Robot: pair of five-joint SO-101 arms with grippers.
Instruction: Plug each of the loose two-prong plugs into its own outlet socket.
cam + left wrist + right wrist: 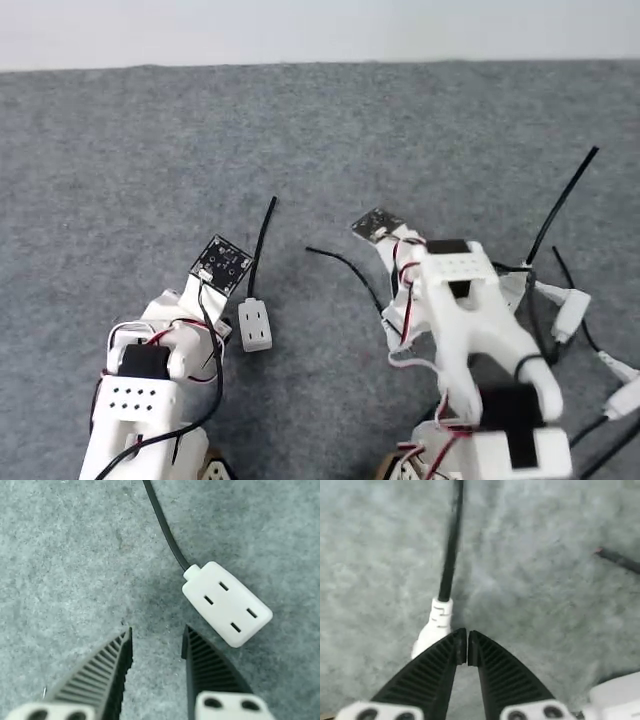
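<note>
**High view.** We see the left arm (140, 395) at the lower left of the frame and the right arm (470, 310) at the lower right, both over the grey tabletop (150, 150). A white outlet socket (254, 325) lies flat just right of the left arm, and its black cord (263, 235) runs toward the top of the frame. Several more white cord ends (567, 310) lie near the right edge. We cannot tell whether they are plugs or sockets.

**Left wrist view.** The left gripper (157, 628) hovers over bare tabletop with its fingers (112, 665) apart and nothing between them. The outlet socket (227, 602) sits at centre right, near one fingertip, with all its slots empty.

**Right wrist view.** The right gripper (467, 631) has its fingers (492, 667) together, with only a thin gap and nothing between them. A white plug (434, 627) lies at lower centre-left, beside and partly behind one finger. Its cord leads to the top of the frame and its prongs are hidden.

**Reading.** We judge the task to be at its first step, taking up a plug, with nothing yet inserted in the outlet socket in view. The next move calls for the right fingers to part and straddle the plug body, then close on it with the prongs left free. The left fingers would need to steady the outlet socket so that it does not slide under the push.
</note>
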